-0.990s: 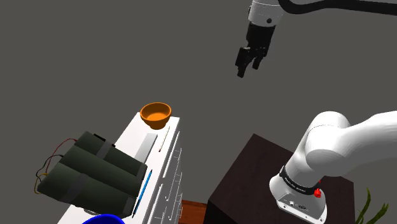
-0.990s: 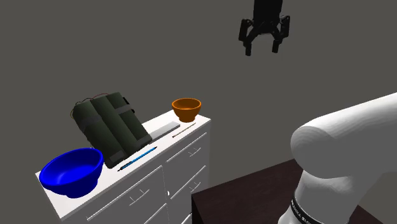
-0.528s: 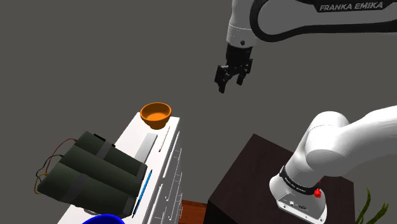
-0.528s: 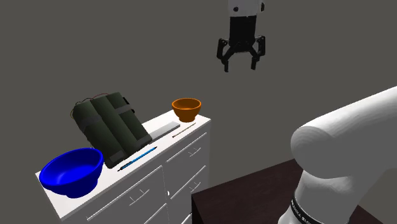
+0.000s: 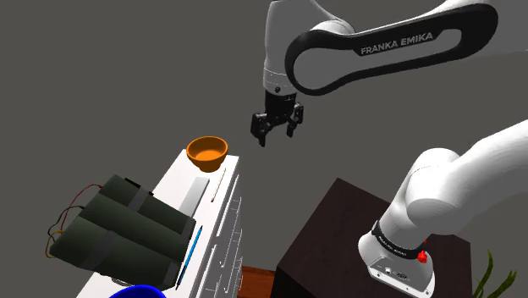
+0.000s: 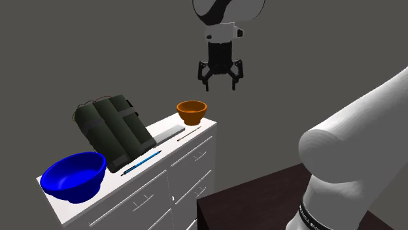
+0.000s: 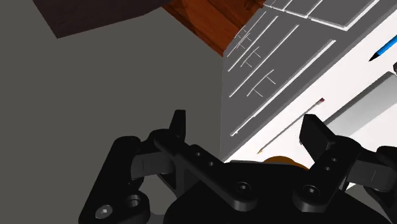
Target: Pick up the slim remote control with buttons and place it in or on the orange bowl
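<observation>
The slim grey remote (image 5: pixel 196 193) (image 6: pixel 169 134) lies flat on the white dresser top (image 5: pixel 179 179), between the orange bowl (image 5: pixel 207 152) (image 6: pixel 191 112) and a dark green bundle. My gripper (image 5: pixel 276 135) (image 6: pixel 221 85) hangs open in the air, above the bowl and off to the shoulder view's right of it, with nothing between its fingers. In the wrist view the gripper (image 7: pixel 245 121) looks down past the dresser's edge; the remote (image 7: pixel 366 102) shows as a grey slab beyond the far finger, and a sliver of the bowl (image 7: pixel 280 160) peeks over the hand.
A dark green strapped bundle (image 5: pixel 118 224) (image 6: pixel 114 131) sits to the left of the remote. A blue pen (image 5: pixel 193 245) (image 6: pixel 140 162) and a thin stick (image 5: pixel 220 184) (image 6: pixel 189 134) lie near the dresser's front edge. A blue bowl (image 6: pixel 73 175) stands at the near end. The dark stand (image 5: pixel 330 245) is beside the dresser.
The arm has swung down and toward the shoulder view's left, bringing the gripper closer to the orange bowl. The fingers stay open. Nothing on the dresser has moved.
</observation>
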Controlling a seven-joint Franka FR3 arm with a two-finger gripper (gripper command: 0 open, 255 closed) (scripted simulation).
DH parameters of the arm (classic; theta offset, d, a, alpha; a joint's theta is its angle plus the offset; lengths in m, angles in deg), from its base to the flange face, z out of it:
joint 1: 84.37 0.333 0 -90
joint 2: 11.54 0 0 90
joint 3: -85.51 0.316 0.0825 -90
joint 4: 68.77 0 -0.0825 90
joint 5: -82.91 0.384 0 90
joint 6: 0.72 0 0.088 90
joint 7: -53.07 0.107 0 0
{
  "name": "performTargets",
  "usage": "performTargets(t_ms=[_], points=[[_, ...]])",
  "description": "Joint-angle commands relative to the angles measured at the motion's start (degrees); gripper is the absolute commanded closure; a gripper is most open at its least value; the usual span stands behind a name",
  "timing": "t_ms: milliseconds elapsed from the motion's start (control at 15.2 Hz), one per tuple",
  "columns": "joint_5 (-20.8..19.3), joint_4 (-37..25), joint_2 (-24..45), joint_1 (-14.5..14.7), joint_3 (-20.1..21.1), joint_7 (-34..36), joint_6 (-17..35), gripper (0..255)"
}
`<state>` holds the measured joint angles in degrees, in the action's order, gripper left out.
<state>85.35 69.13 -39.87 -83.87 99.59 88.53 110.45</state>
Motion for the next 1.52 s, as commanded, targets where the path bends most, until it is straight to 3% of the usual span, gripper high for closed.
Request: performTargets(t_ms=[0, 330, 726, 1452], points=[[0.11, -0.57, 3.76, -0.41, 1.58, 3.30, 3.07, 0], [-1.10, -4.07, 14.26, -1.22, 5.73, 12.44, 9.44, 0], [-5.93, -11.09, 28.32, -1.47, 8.93, 24.30, 15.13, 0], [-15.85, -31.73, 54.74, 4.45, 6.37, 42.64, 18.36, 0]])
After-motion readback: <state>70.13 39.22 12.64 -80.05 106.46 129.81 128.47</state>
